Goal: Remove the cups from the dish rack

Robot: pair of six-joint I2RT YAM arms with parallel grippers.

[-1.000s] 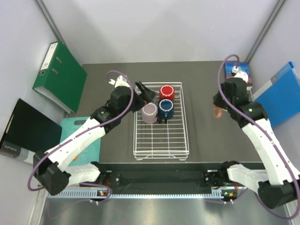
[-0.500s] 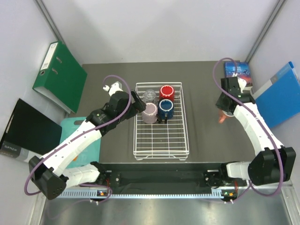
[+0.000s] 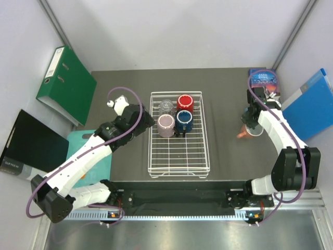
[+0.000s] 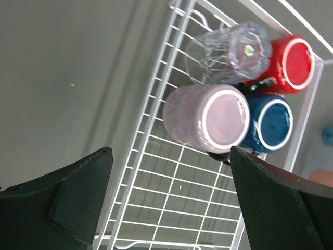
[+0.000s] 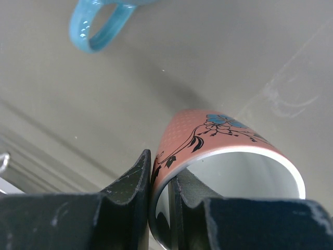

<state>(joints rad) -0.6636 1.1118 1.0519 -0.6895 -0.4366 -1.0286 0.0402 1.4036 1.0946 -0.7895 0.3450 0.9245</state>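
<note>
Through the right wrist camera I saw the right gripper (image 5: 160, 174) pinching the rim of the salmon-orange mug (image 5: 218, 136), with one black finger outside the wall and the other inside against the white lining. The mug carried a blue flower on a black vine. Beyond it lay the grey table (image 5: 234, 52). A light blue mug handle (image 5: 92, 32) showed at the top left, apart from the held mug.

A robotics lab cell: white panel walls (image 3: 171, 31) around a dark table (image 3: 229, 151), green binder (image 3: 66, 83) beside it.
</note>
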